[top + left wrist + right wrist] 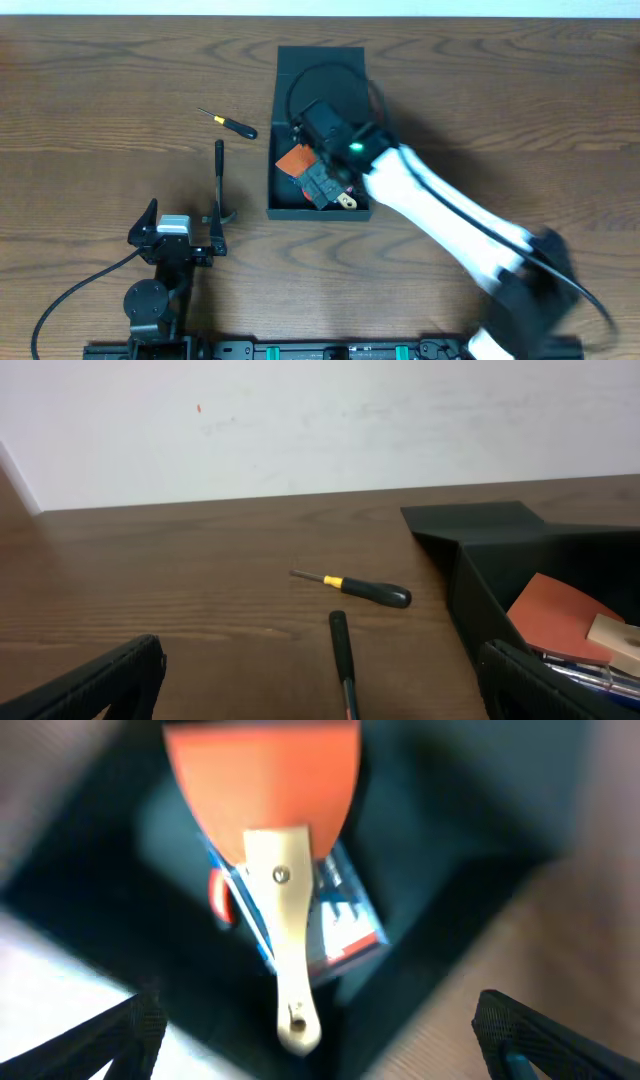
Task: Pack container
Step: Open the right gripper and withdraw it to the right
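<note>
Container (275, 140) sits mid-worktop (100, 90), long axis running away from the robot base, flap lid folded open at its far end.

Right arm (440, 215) reaches in diagonally from the container's near-right side. Right end effector (320, 1020) is over the near half of the container interior, pointing down, fingers (120, 1035) spread wide and pinching nothing. The overhead view shows it above the contents; whether it touches them I can't tell.

Inside the container:
- an orange-bladed scraper (260, 780) with a pale handle lies on top, and the wrist view puts the handle directly under the right end effector
- a blue-labelled packet (345, 915) lies under that handle
- something red (218, 895) pokes out beside the packet, too blurred to identify

Outside the container, all on its left:
- a black-and-yellow screwdriver (228, 122) lies flat, level with the container's far half and well apart from it
- a long black-handled tool (219, 180) lies closer to the robot than the screwdriver, roughly parallel to the container's left wall and not touching it

Left end effector (180, 230) sits left of the container's near corner, with the black tool's near end by its right finger. Its fingers are spread and empty, and its wrist camera faces the screwdriver and the container's left wall.
</note>
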